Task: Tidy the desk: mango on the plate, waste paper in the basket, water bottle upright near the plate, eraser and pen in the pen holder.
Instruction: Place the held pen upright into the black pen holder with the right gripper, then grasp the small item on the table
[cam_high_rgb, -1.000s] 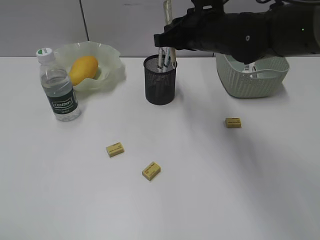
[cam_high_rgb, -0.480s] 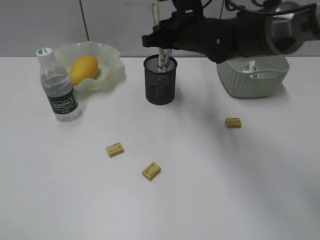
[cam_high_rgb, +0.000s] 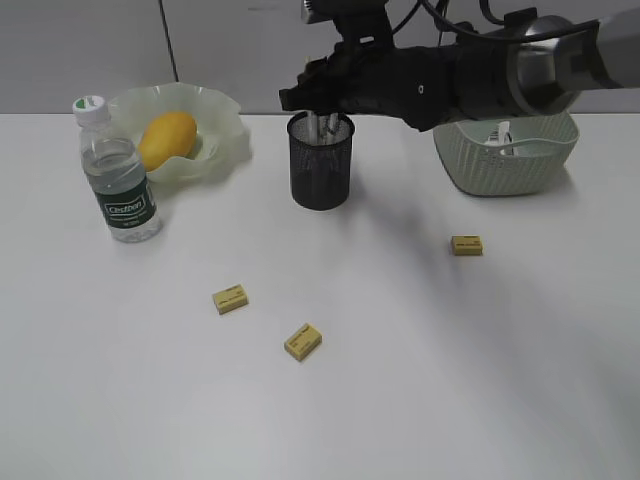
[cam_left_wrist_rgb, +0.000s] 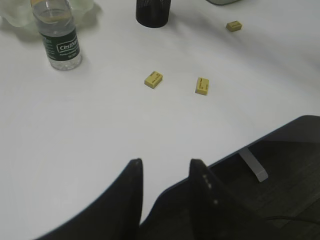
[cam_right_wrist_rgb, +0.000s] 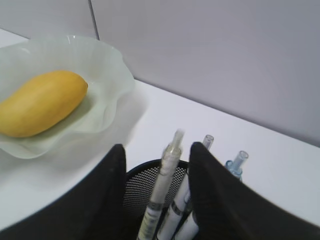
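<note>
My right gripper hangs just over the black mesh pen holder, jaws open. A white pen stands loose between them inside the holder, beside two other pens. The mango lies on the pale green wavy plate. The water bottle stands upright next to the plate. Three yellow erasers lie on the white desk. White waste paper shows inside the sage-green basket. My left gripper is open and empty over the desk's front edge.
The right arm stretches from the upper right across the basket to the holder. In the left wrist view a dark floor area lies past the desk's edge. A grey wall runs behind the desk.
My right gripper has moved left and lower over the pen holder. The pen that stuck up above it has dropped into the holder, and the jaws stand open around it.
</note>
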